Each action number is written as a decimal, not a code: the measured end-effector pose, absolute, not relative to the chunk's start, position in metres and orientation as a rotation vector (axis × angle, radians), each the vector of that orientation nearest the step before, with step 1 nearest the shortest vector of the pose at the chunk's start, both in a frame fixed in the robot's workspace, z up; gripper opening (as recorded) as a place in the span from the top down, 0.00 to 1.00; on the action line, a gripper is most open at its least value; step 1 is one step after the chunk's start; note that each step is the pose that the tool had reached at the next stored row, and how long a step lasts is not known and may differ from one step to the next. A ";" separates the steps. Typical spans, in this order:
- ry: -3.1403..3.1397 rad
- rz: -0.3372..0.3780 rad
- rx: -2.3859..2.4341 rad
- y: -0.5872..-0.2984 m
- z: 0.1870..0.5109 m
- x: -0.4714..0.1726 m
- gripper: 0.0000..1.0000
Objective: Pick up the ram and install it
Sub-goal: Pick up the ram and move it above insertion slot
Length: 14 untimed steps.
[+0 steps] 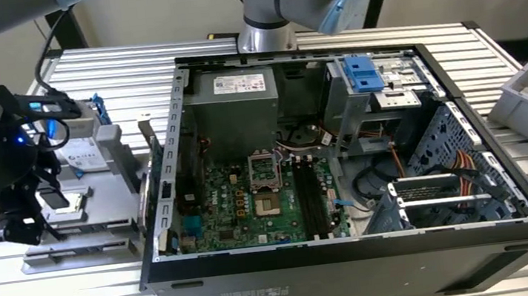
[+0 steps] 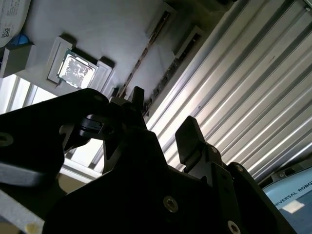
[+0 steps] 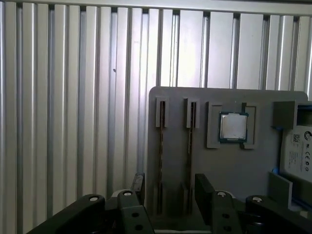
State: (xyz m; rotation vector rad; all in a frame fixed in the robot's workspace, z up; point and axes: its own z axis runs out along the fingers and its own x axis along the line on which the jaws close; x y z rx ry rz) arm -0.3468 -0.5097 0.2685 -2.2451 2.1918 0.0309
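Open computer case point(image 1: 359, 279) lies on its side on the slatted table point(image 1: 115, 68), panel off, so the motherboard point(image 1: 240, 203) faces up and its long black slots point(image 1: 307, 195) can be reached from above; none of them appears to hold a stick yet, though their number is hard to make out.

Grey fixture tray point(image 3: 234, 170) sits just beside the case at the exterior view's left; it looks built to hold each part in a fixed spot for pickup.

The ram point(image 3: 160, 146) stands on edge in a narrow groove of the tray, thin top edge up, probably so the jaws can pinch it across its faces; a second stick stands in the neighbouring groove, parallel and close.

Gripper point(image 3: 169, 178) hovers over the groove end of the tray; jaws are spread wide with nothing between them; in the first wrist view both sticks fall within the gap, so which one is the target cannot be told.

Count on the tray: two sticks, two grooves, one square processor chip point(image 3: 233, 126) in its own recess, one hard drive point(image 3: 298, 156) at the far end.

Judgement: pickup not yet made; nothing installed.
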 end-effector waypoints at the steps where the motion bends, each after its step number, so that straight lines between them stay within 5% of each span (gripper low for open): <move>1: 2.192 0.031 -2.245 -0.510 0.268 -0.347 0.00; 14: 2.195 0.025 -2.248 -0.510 0.259 -0.347 0.00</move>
